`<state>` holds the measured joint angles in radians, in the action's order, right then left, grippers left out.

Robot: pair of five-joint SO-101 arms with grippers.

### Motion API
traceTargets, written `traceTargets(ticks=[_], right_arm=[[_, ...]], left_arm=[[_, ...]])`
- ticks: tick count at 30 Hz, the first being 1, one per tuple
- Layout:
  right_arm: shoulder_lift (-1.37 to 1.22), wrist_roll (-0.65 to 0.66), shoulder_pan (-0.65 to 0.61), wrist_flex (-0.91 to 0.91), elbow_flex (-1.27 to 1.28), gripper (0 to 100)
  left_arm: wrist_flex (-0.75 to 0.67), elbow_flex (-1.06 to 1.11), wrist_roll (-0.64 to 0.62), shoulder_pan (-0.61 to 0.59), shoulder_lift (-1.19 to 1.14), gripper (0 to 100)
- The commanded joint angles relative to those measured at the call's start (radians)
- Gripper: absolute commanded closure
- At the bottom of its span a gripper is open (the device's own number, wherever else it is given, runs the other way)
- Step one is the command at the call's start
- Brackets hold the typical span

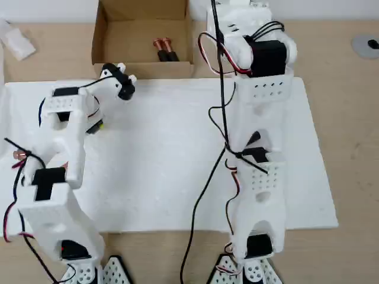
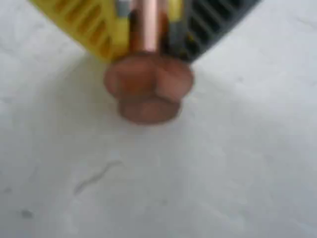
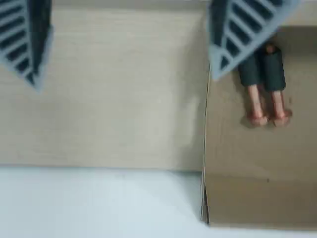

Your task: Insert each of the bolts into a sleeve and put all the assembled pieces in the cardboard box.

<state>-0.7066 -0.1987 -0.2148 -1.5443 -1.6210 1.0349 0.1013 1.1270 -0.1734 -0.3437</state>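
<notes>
My left gripper (image 2: 148,29) is shut on a copper bolt (image 2: 148,89); its shaft is pinched between the yellow and black fingers and its hex head hangs just above the white mat (image 2: 158,188). In the high view this gripper (image 1: 95,125) sits at the mat's left side. Another copper bolt (image 1: 21,155) lies near the mat's left edge beside the left arm. The cardboard box (image 1: 102,35) at the back holds two assembled pieces (image 1: 164,49), black sleeves with copper bolts (image 3: 265,84). My right gripper (image 3: 126,79) is open over the bare table, just outside the box wall (image 3: 205,129).
The white foam mat (image 1: 177,177) covers the middle of the wooden table. A black cable (image 1: 222,118) runs along the right arm. A white scrap (image 1: 18,41) lies at the back left, and a grey disc (image 1: 365,46) at the back right.
</notes>
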Motion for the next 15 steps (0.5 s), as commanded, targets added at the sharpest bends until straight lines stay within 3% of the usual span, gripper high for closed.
traceTargets(ticks=[1, 5, 9, 12, 15], right_arm=[[0.105, -0.011, -0.016, -0.1, -0.045, 74.1], [0.142, -0.095, 0.004, -0.249, -0.041, 74.1], [0.17, -0.158, 0.084, -0.247, -0.001, 74.1], [0.211, -0.16, 0.108, -0.247, 0.15, 74.1], [0.315, -0.16, 0.113, -0.247, 0.387, 74.1]], left_arm=[[0.149, -0.149, -0.106, 0.026, 0.061, 99], [0.215, -0.224, -0.273, 0.04, 0.199, 99], [0.269, -0.219, -0.437, 0.068, 0.398, 99], [0.324, -0.167, -0.508, 0.114, 0.588, 99], [0.292, -0.052, -0.6, 0.147, 0.785, 99]])
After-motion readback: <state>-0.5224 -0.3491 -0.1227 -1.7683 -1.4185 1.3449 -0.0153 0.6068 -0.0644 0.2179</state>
